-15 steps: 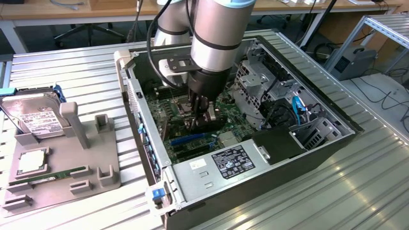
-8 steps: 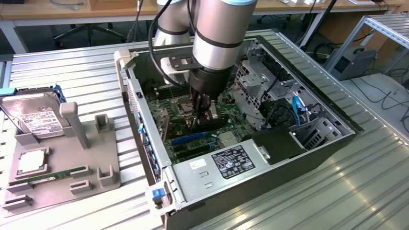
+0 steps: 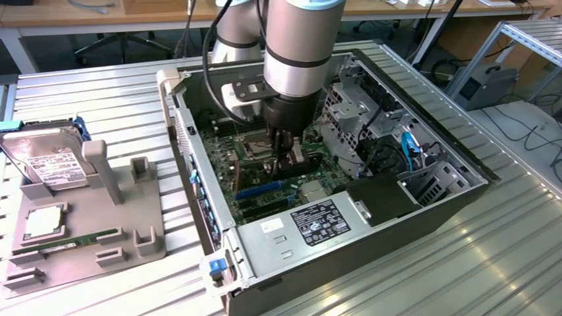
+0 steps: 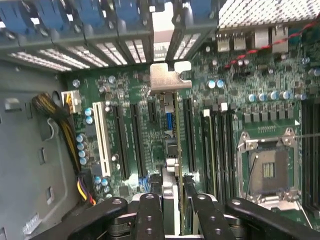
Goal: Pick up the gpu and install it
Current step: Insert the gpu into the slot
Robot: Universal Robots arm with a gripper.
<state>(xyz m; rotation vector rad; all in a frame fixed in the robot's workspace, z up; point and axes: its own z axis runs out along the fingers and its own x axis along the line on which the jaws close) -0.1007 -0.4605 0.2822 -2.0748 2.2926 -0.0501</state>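
You are holding the gpu (image 4: 171, 150) pinched edge-on in the gripper (image 4: 172, 210), its long axis lying along the motherboard (image 4: 125, 90) slots directly beneath it.

We see the exterior view evenly lit from overhead, with bright sheen streaking the ribbed metal surface (image 3: 491, 263) toward that view's right. The open computer case (image 3: 457, 197) is darker inside, where the robot arm (image 3: 294, 59) throws a soft shadow over the motherboard (image 3: 259, 174). In the wrist view the heatsink (image 4: 267, 11) glares nearly white, the metal bracket (image 4: 169, 76) shines pale, and the black fingers (image 4: 150, 215) close to the lens look soft and dim.
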